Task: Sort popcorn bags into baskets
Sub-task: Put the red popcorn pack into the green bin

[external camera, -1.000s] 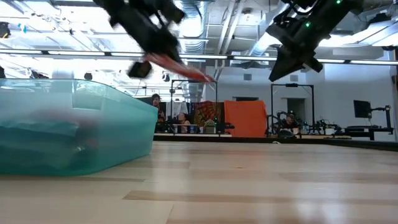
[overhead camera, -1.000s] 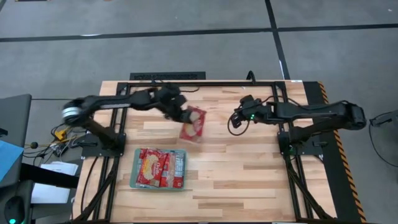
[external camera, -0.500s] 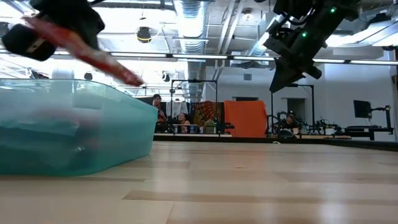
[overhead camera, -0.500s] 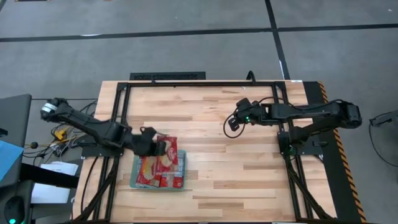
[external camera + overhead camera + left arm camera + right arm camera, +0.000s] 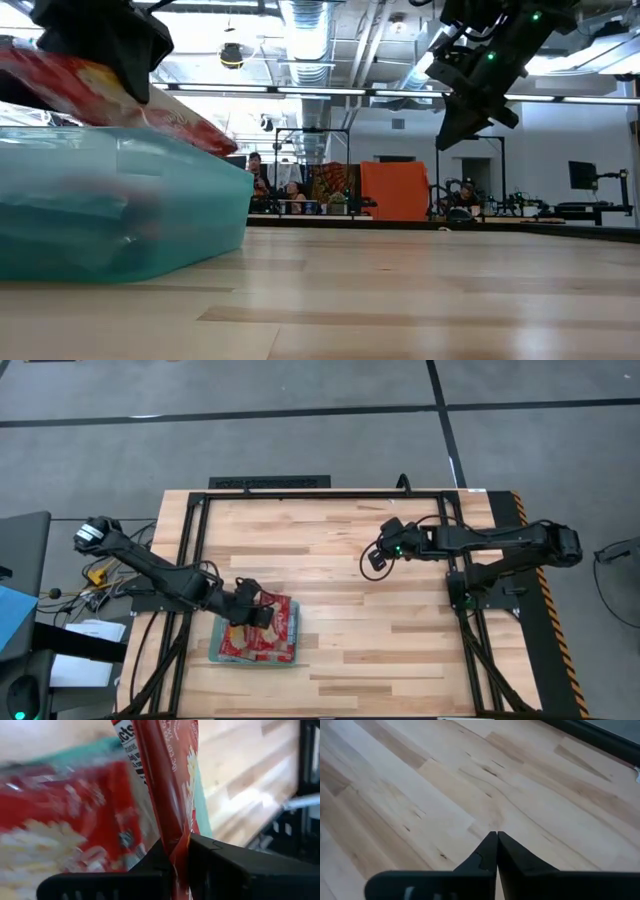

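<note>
My left gripper (image 5: 250, 612) hangs over the teal tray (image 5: 216, 656) near the table's near left part, shut on a red popcorn bag (image 5: 276, 612). Several more red bags (image 5: 245, 642) lie flat in the tray, seen blurred in the left wrist view (image 5: 60, 835). The low view shows the tray's wall (image 5: 120, 220) and the held bag (image 5: 130, 95) slanting above its rim. My right gripper (image 5: 372, 560) waits shut above the table's right half, with bare wood below it (image 5: 496, 845). My left gripper (image 5: 179, 870) pinches the red bag between its two fingers at one end (image 5: 176, 847), the bag standing edge-on between them. The bag stretches away from the fingers, tilted, with its free end (image 5: 205, 132) over the tray's right rim. Whether it touches the bags below I cannot tell.
Bare wooden tabletop (image 5: 400, 630) lies open to the right of the tray. A black metal frame (image 5: 300, 495) borders the table's far edge and sides. Beyond the table the low view shows a room with equipment and an orange panel (image 5: 395, 190).
My left gripper has swung from the table's middle toward the near left edge and down, carrying the red bag until it hangs low over the tray. The right gripper has sunk slightly and stays shut.
</note>
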{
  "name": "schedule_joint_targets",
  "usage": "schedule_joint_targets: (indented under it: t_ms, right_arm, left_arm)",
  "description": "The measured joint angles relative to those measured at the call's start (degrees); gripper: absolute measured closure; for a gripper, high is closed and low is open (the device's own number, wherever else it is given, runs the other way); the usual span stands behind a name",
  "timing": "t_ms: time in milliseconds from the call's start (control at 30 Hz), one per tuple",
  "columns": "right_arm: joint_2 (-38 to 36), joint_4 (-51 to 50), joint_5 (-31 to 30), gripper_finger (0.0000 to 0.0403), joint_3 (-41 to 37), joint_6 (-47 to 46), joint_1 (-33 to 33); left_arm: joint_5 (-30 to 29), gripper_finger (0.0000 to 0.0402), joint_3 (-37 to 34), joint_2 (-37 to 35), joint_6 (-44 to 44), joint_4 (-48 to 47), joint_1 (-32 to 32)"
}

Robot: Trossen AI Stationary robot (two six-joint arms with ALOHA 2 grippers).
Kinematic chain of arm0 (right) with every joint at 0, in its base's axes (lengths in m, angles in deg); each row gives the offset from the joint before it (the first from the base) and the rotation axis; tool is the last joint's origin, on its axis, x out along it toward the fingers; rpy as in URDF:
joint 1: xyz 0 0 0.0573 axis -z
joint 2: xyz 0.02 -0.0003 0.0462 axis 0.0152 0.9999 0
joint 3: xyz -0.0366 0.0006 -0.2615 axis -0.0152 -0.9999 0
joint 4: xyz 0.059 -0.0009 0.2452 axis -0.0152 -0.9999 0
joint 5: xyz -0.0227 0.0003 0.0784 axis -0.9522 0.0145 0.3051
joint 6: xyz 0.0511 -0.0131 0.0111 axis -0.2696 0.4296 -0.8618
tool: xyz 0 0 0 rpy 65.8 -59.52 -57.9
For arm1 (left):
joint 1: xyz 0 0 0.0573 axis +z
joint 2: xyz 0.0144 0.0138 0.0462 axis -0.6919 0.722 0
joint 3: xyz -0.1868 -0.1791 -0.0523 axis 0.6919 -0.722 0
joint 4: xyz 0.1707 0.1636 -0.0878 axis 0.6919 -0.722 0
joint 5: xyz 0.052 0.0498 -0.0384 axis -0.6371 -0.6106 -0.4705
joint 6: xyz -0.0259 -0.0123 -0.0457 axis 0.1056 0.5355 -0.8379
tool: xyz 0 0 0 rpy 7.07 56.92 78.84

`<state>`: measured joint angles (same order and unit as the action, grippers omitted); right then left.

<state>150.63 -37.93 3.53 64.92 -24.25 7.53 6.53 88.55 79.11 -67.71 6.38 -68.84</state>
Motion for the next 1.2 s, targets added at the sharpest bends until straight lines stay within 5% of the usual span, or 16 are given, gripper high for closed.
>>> schedule_joint_targets:
  t_ms: [267, 533, 767, 1000, 1200]
  right_arm:
    - [0.0, -0.1, 0.7, 0.0364, 0.0, 0.0, 0.0]
    - [0.0, 0.0, 0.7, 0.0379, 0.0, 0.0, 0.0]
    - [0.0, 0.0, 0.7, 0.0372, 0.0, 0.0, 0.0]
    - [0.0, 0.2, 0.7, 0.0363, 0.0, 0.0, 0.0]
    - [0.0, 0.3, 0.7, 0.0371, 0.0, 0.1, 0.0]
  left_arm:
    - [3.4, 0.0384, -2.0, 2.8, -1.3, 8.5, -0.1]
    - [0.7, 0.0376, -4.2, 2.8, -3.5, 11.6, -0.1]
    - [0.9, 0.0307, -4.2, 2.8, -3.7, 11.2, -0.1]
    - [2.7, 0.0234, -4.2, -0.4, -4.5, 6.2, 0.2]
    - [0.0, 0.0220, -4.2, -10.0, -7.0, -5.9, 0.2]
